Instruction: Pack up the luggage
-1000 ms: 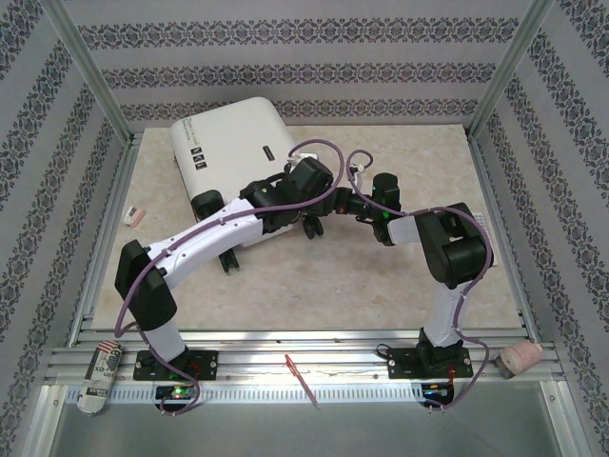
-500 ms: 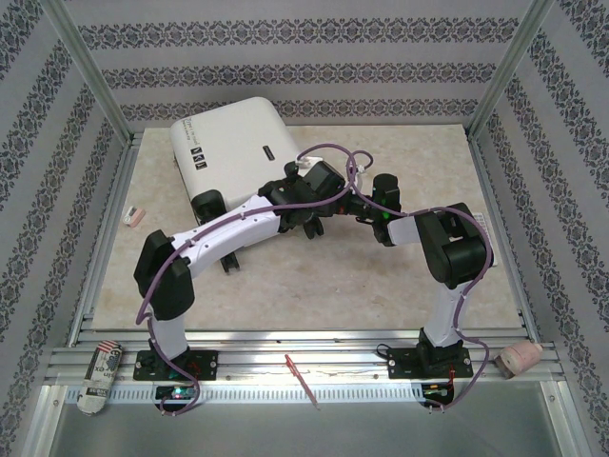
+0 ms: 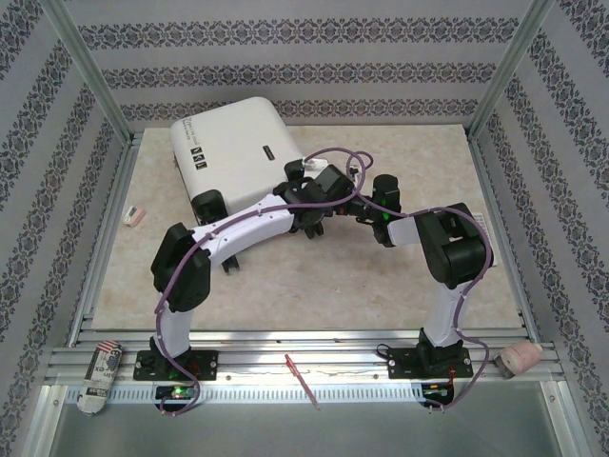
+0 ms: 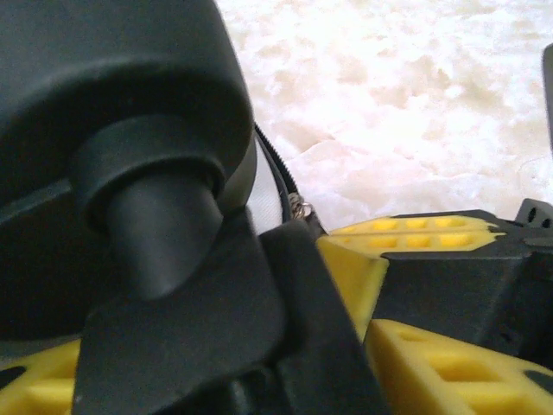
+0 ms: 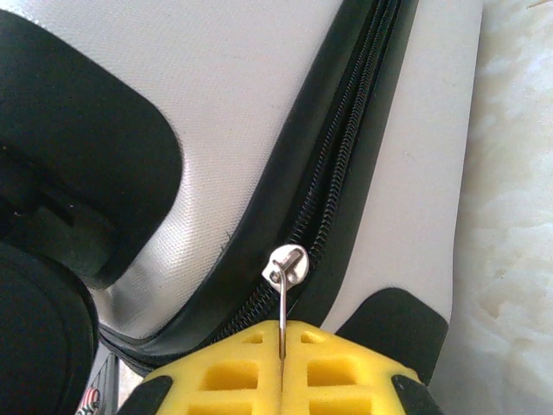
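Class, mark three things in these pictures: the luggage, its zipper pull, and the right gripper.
luggage (image 3: 233, 143), top external view, white shell.
zipper pull (image 5: 282, 298), right wrist view, thin metal tab.
right gripper (image 5: 282, 353), right wrist view, seam between yellow fingertips.

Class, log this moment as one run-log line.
luggage: closed | right claw: shut on zipper pull | left claw: at wheel, grip unclear

The right claw (image 5: 282, 344) pinches the metal zipper pull (image 5: 284, 266) on the white luggage (image 5: 242, 78), pads pressed together.

Logos (image 3: 199, 152) on luggage (image 3: 233, 143): too small, illegible.
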Action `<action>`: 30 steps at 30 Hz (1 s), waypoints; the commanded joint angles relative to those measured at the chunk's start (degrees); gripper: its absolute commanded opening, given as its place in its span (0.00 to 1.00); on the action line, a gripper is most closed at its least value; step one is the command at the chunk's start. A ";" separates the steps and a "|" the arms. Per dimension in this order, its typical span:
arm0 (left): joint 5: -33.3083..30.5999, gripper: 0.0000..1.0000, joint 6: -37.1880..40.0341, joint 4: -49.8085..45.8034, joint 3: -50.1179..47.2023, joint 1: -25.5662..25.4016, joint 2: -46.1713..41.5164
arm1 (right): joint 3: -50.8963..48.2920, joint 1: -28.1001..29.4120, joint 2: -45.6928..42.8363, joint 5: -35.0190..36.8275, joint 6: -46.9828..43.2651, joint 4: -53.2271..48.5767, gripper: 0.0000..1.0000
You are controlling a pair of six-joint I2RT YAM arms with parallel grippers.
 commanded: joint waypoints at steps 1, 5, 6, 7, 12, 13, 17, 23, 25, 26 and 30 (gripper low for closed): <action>-3.12 0.51 0.39 1.08 0.73 0.22 -0.51 | -0.35 1.16 -0.95 -3.72 -0.69 4.74 0.00; -4.10 0.42 0.87 1.73 -1.13 0.20 -2.00 | -0.25 1.15 -0.74 -4.08 -0.69 5.15 0.00; -4.03 0.39 1.16 1.97 -1.58 0.14 -2.42 | -0.33 1.17 -0.69 -4.17 -0.59 5.30 0.00; -4.01 0.37 1.48 2.13 -2.02 0.13 -2.80 | -0.51 1.16 -0.76 -4.17 -0.60 5.48 0.00; -3.59 0.30 3.43 3.58 -3.78 0.05 -4.27 | -1.40 1.19 -1.51 -4.17 -0.86 5.45 0.00; -3.40 0.28 3.92 3.95 -4.09 0.05 -4.40 | -1.61 1.15 -1.73 -4.06 -0.95 5.44 0.00; -1.66 0.25 6.81 7.38 -6.30 -0.90 -6.09 | -2.83 1.26 -2.85 -3.84 -1.19 5.22 0.00; 0.20 0.25 12.56 13.39 -11.21 -4.52 -9.81 | -5.56 2.35 -5.52 -2.93 -1.80 4.22 0.00; 0.34 0.24 13.31 13.45 -12.59 -5.58 -11.12 | -6.37 2.95 -6.66 -1.73 -2.89 2.98 0.00; 0.74 0.24 13.71 13.69 -13.43 -5.94 -11.83 | -6.63 3.04 -7.02 -1.19 -3.20 2.58 0.00; 2.78 0.23 14.00 14.50 -17.99 -7.28 -16.09 | -6.59 3.13 -7.36 0.44 -3.59 1.69 0.00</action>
